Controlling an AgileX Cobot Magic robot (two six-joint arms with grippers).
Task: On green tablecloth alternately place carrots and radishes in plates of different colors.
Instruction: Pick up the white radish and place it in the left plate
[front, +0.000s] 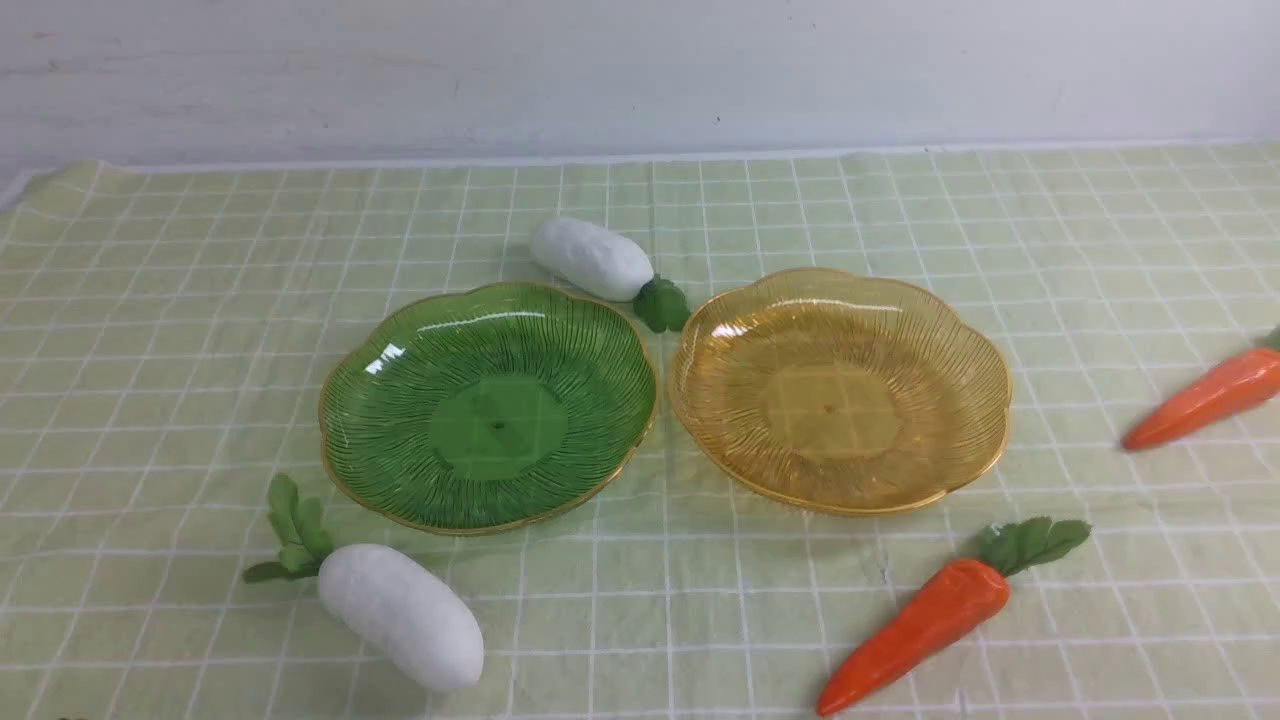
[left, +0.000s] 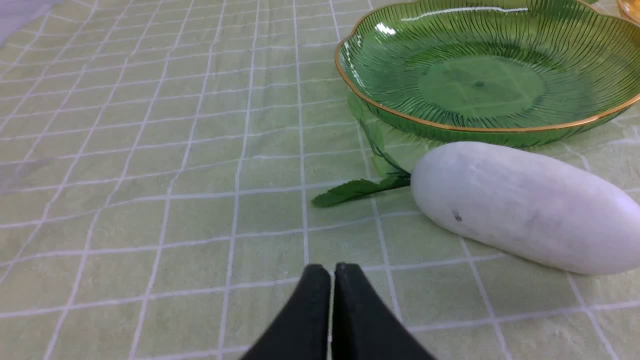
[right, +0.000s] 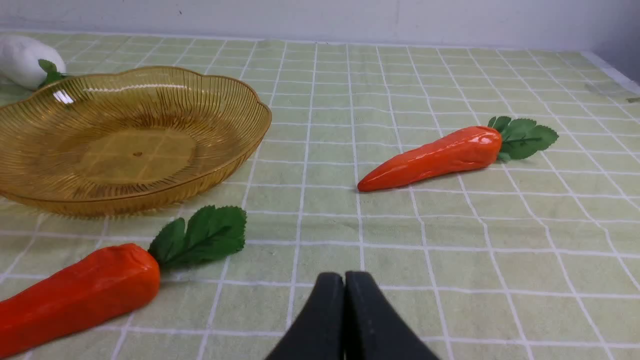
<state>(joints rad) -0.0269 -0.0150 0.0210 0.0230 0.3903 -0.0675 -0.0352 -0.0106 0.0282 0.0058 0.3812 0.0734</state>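
- Left claw (left: 332, 280): tips pressed together, empty, low over the green tablecloth (front: 150, 300), on the robot's side of the green plate (front: 330, 400).
- Near radish (front: 400, 615): just off the green plate's near rim, between that rim and your left claw. Its long axis is slanted, leaf tuft towards the rim. Your left arm is nearer, so you would spread the claw first.
- Finish: matte white, plump, rounded ends.
- Far radish (front: 592, 258): behind the green plate.
- Right claw (right: 344, 285): pressed together, empty.
- Near carrot (front: 915, 630): in front of the amber plate; far carrot (front: 1205, 397): beyond the amber plate (front: 990, 400) from the green plate.
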